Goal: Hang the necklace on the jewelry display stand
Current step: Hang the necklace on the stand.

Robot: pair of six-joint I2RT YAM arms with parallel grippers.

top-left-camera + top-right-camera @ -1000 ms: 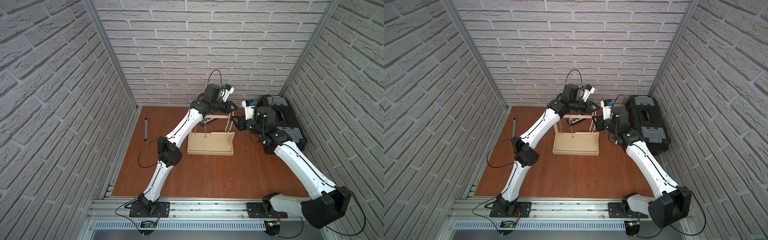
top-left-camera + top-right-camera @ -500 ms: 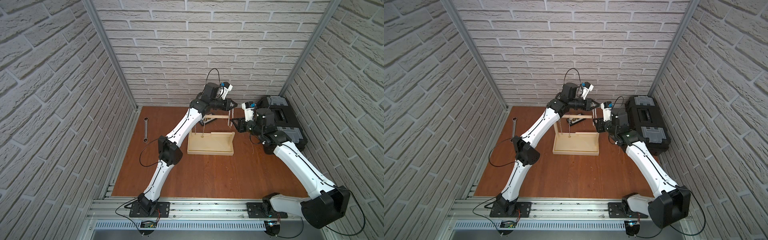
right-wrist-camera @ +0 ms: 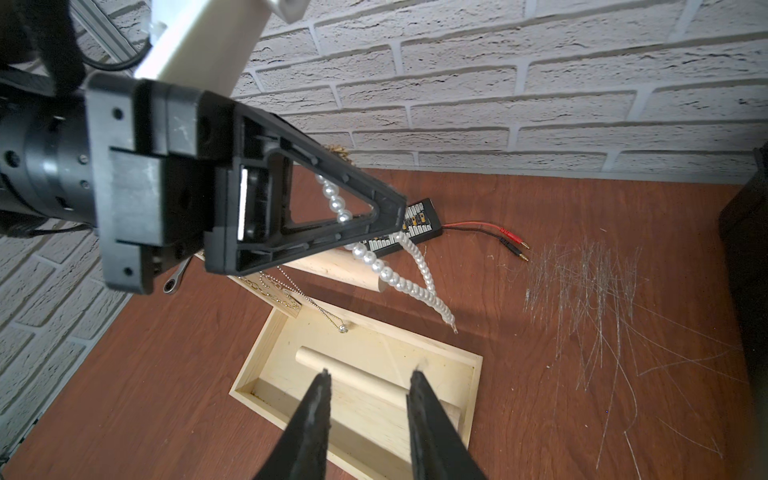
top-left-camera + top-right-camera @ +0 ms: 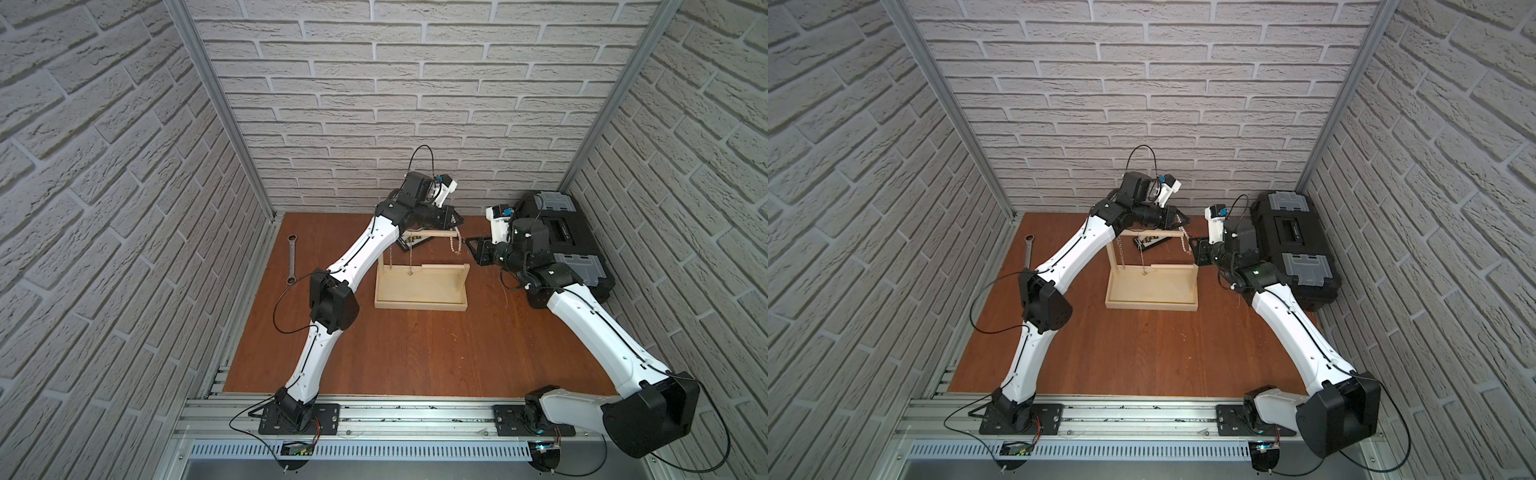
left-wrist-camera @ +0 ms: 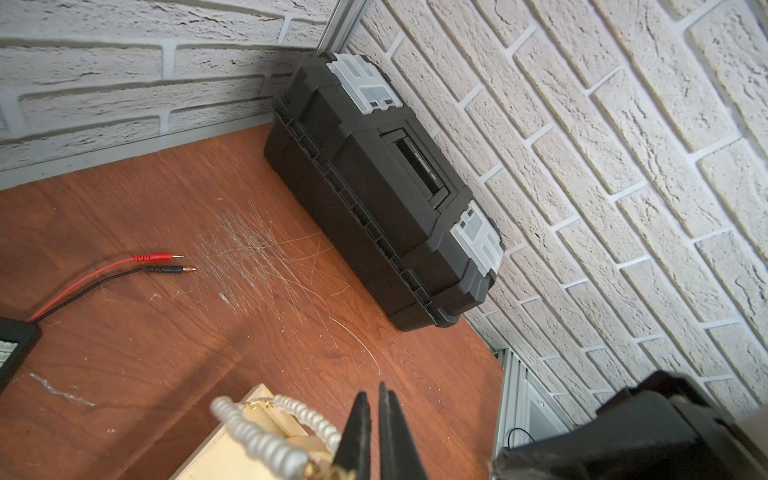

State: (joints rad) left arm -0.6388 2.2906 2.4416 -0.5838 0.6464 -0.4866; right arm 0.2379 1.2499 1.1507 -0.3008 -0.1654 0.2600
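The pale wooden jewelry display stand [image 4: 419, 286] [image 4: 1150, 291] stands mid-table, its dowel bar [image 4: 432, 235] [image 3: 340, 268] running across the top. A white pearl necklace [image 4: 456, 243] [image 4: 1185, 243] [image 3: 390, 274] [image 5: 266, 440] dangles at the bar's right end. It hangs from my left gripper [image 4: 457, 219] [image 4: 1183, 220] [image 5: 372, 392] [image 3: 399, 208], which is shut on it just above the bar end. My right gripper [image 4: 471, 245] [image 4: 1194, 241] [image 3: 370, 374] is open and empty, level with the strand and just to its right.
A gold chain [image 3: 286, 299] and a thin silver chain with a pendant [image 3: 343, 328] hang from the bar. A black toolbox [image 4: 557, 245] [image 5: 382, 187] lies along the right wall. A wrench [image 4: 292, 259] lies at the left. Behind the stand is a black board [image 3: 415, 224] with red and black leads [image 5: 158, 264].
My left wrist has shifted slightly at the bar's right end, still carrying the necklace. The right arm has barely moved.
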